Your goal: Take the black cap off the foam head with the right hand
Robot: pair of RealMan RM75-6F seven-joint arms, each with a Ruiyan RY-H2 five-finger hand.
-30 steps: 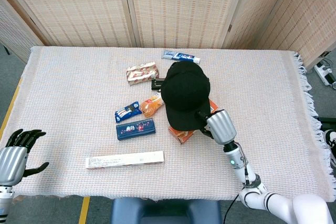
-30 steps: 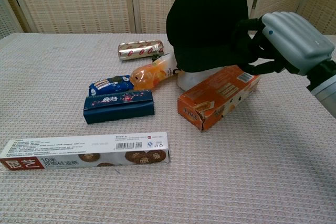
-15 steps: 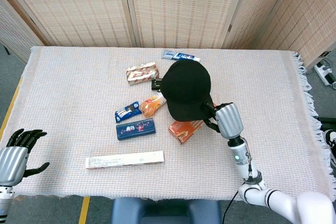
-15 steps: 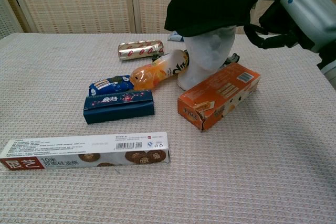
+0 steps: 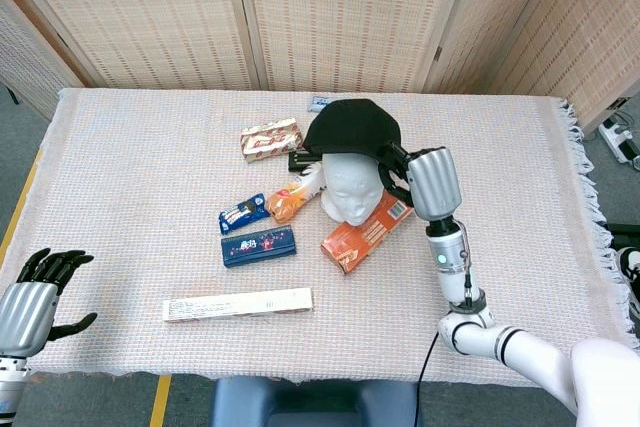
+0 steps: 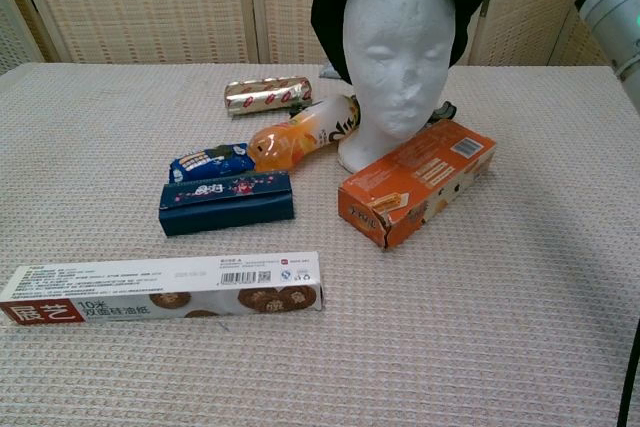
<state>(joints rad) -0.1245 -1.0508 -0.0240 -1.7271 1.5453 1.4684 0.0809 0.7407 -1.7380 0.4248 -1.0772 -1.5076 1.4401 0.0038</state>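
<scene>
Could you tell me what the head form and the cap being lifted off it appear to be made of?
Foam head: white, matte, slightly pitted surface, which suggests polystyrene foam. Black cap: soft, dull fabric, likely cotton twill; it folds where the right hand grips it.

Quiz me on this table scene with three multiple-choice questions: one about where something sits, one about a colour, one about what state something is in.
1. Where does the orange box lie?
A. Just in front of the foam head
B. At the far left edge of the table
C. On top of the long white box

2. What colour is the cap?
A. Red
B. Black
C. White

3. What is the state of the cap now?
A. Pulled down over the face
B. Lying flat on the table
C. Lifted up and back, leaving the face bare

Answers:
1. A: both views show the box beside the head's base, on the robot's side.
2. B: it shows black in both views.
3. C: the right hand holds it behind the head, and the white face is fully visible.
</scene>
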